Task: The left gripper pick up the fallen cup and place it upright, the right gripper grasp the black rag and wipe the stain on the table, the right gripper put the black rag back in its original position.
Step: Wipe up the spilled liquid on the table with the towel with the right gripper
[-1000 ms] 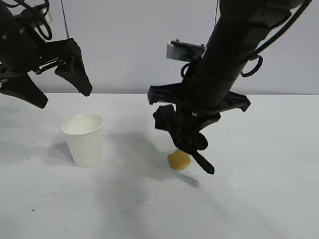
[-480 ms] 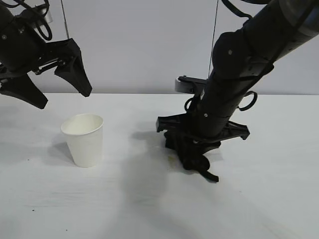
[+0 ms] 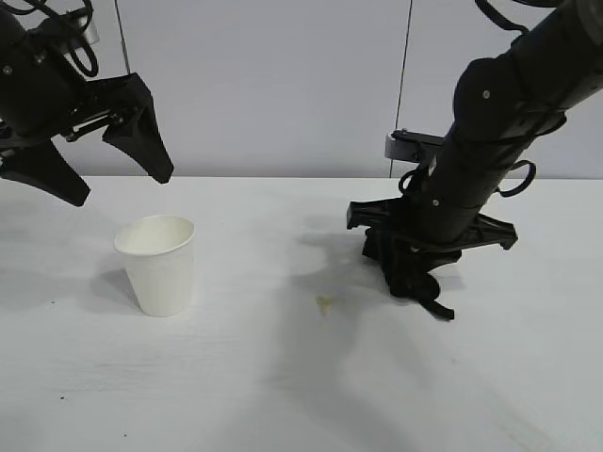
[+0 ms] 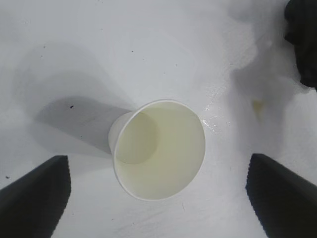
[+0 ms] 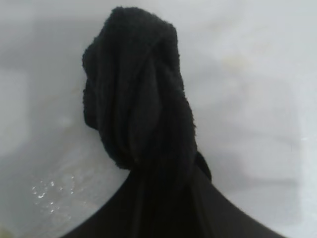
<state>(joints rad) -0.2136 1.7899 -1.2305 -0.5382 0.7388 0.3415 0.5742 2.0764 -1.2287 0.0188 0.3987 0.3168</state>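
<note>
The right hand is clenched on the black rag, pressed to the tabletop — a faint stain lies just beside it. The left hand hangs released above the upright cup.

White cup, white table — black rag, faint yellowish stain.

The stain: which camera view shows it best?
The exterior view: the stain lies unobstructed on the table, a faint yellowish mark between the cup and the rag. The left wrist view shows it only as a pale smear near the edge. In the right wrist view I cannot make it out.
</note>
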